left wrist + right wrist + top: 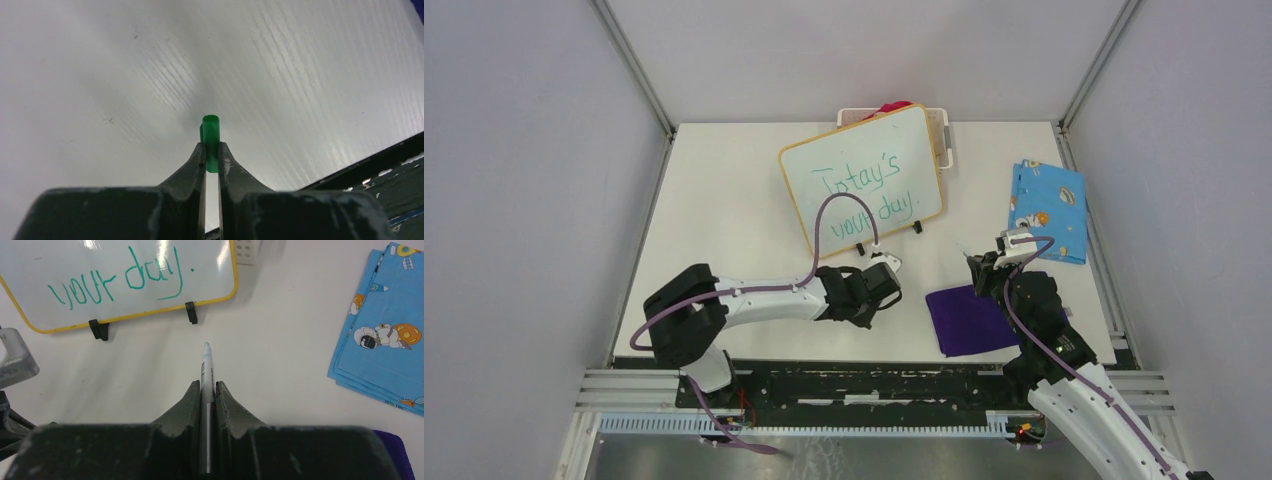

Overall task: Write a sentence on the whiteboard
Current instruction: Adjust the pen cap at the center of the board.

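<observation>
The whiteboard [861,180] stands tilted on two black feet at the back middle of the table, its lower part also in the right wrist view [115,285]. The sentence [864,190] is in green marker on two lines; "your day." [120,282] is its lower line. My left gripper [211,148] is shut on a small green marker cap [211,127], low over the bare table in front of the board [886,266]. My right gripper [207,386] is shut on a slim white marker [206,362] with its green tip bare, pointing toward the board's right foot. In the top view the right gripper [982,264] hangs right of the board.
A folded blue cartoon-print cloth [1048,210] [385,335] lies at the right. A purple cloth [969,318] lies under the right arm. A white plastic basket [942,135] stands behind the board. The table's black front rail [380,165] runs just in front of the left gripper.
</observation>
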